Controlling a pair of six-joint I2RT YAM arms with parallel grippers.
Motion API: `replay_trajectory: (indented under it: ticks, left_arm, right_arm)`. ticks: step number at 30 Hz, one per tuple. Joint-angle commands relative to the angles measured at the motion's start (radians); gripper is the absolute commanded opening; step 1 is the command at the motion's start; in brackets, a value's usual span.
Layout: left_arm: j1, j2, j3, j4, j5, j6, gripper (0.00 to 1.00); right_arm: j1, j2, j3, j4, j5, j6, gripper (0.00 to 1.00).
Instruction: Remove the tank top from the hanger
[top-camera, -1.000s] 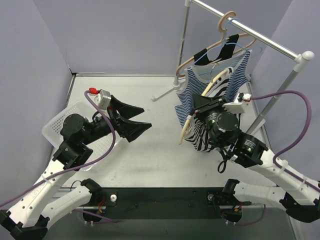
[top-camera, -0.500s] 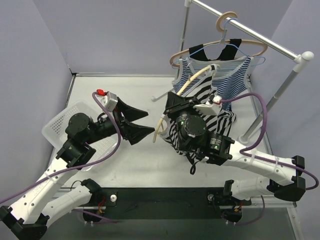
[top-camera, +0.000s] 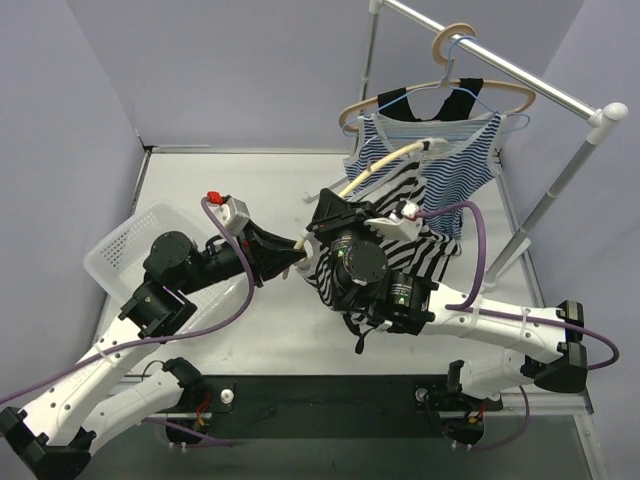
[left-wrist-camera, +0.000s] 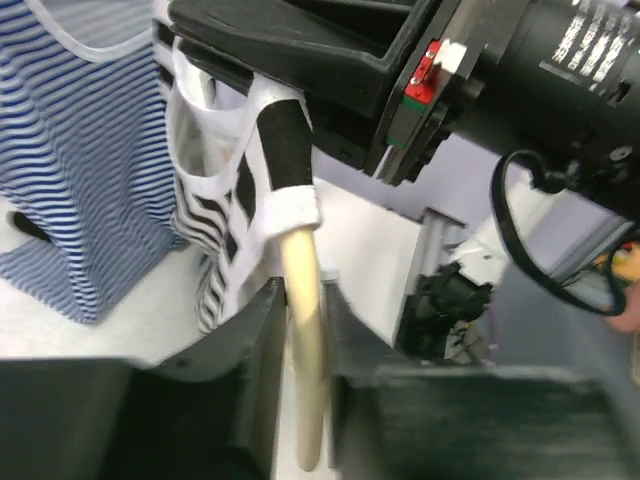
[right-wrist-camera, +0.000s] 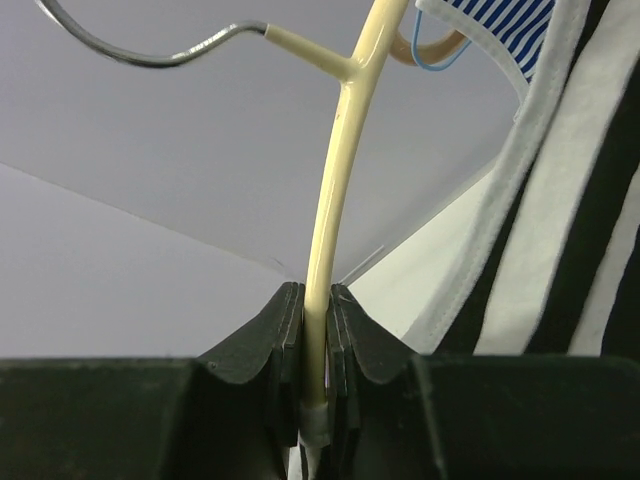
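Note:
A cream hanger (top-camera: 385, 160) carries a black-and-white zebra-striped tank top (top-camera: 432, 228) above the middle of the table. My right gripper (top-camera: 338, 203) is shut on the hanger's arm; the right wrist view shows the cream rod (right-wrist-camera: 335, 170) pinched between its jaws (right-wrist-camera: 315, 300), with the tank top (right-wrist-camera: 570, 200) hanging to the right. My left gripper (top-camera: 298, 250) is shut on the hanger's bare free end (left-wrist-camera: 303, 330), just below the tank top's strap (left-wrist-camera: 270, 150). In the left wrist view the rod passes between the two fingers (left-wrist-camera: 300, 300).
A clothes rail (top-camera: 500, 65) runs along the back right with other hangers, a blue-striped top (top-camera: 470, 160) and a black garment (top-camera: 455, 95). A white basket (top-camera: 120, 245) sits at the left edge. The right arm's body (left-wrist-camera: 560, 60) is close in front of the left wrist.
The right arm carried the hanger and tank top left, off the rail, toward the left gripper. The left gripper moved in and shut on the hanger's free end.

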Motion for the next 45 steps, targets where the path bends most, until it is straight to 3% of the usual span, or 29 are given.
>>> replay_trajectory:
  ticks: [1, 2, 5, 6, 7, 13, 14, 16, 20, 29, 42, 45]
  left_arm:
    - [0.004, -0.026, -0.012, -0.002, -0.074, 0.05, 0.11]
    - [0.004, -0.035, -0.017, -0.004, -0.092, 0.05, 0.01]
    - [0.004, -0.077, -0.038, -0.027, -0.126, 0.072, 0.0]
    - [0.004, -0.089, -0.047, -0.034, -0.146, 0.069, 0.0]
    - [0.004, -0.11, -0.055, -0.04, -0.146, 0.075, 0.0]
    - [0.004, -0.178, -0.078, -0.089, -0.111, 0.072, 0.0]
    - [0.004, -0.181, -0.076, -0.1, -0.103, 0.078, 0.0]
    - [0.004, -0.193, -0.066, -0.146, -0.1, 0.087, 0.0]
    - [0.004, -0.219, -0.066, -0.2, -0.098, 0.098, 0.0]
    - [0.006, -0.264, -0.047, -0.254, -0.072, 0.079, 0.0]
    - [0.006, -0.267, 0.06, -0.326, -0.035, 0.082, 0.0]
    - [0.004, -0.278, 0.069, -0.317, -0.022, 0.078, 0.0]
  right_arm:
    - [0.02, -0.054, -0.015, 0.112, -0.058, 0.02, 0.0]
    - [0.02, -0.066, -0.032, 0.112, -0.098, 0.012, 0.0]
    - [0.005, -0.139, -0.159, 0.222, -0.286, -0.171, 0.06]
    - [-0.002, -0.162, -0.208, 0.218, -0.338, -0.23, 0.11]
    - [-0.014, -0.21, -0.221, 0.179, -0.378, -0.218, 0.25]
    - [-0.123, -0.325, -0.146, -0.303, -0.63, -0.17, 0.56]
    - [-0.132, -0.33, -0.121, -0.426, -0.691, -0.178, 0.57]
    - [-0.144, -0.347, -0.068, -0.518, -0.766, -0.254, 0.6]
    - [-0.146, -0.367, 0.041, -0.706, -0.871, -0.38, 0.6]
    - [-0.146, -0.338, 0.169, -0.73, -0.848, -0.621, 0.58]
    - [-0.152, -0.216, 0.167, -0.623, -0.728, -0.723, 0.54]
    - [-0.153, -0.218, 0.132, -0.531, -0.719, -0.741, 0.51]
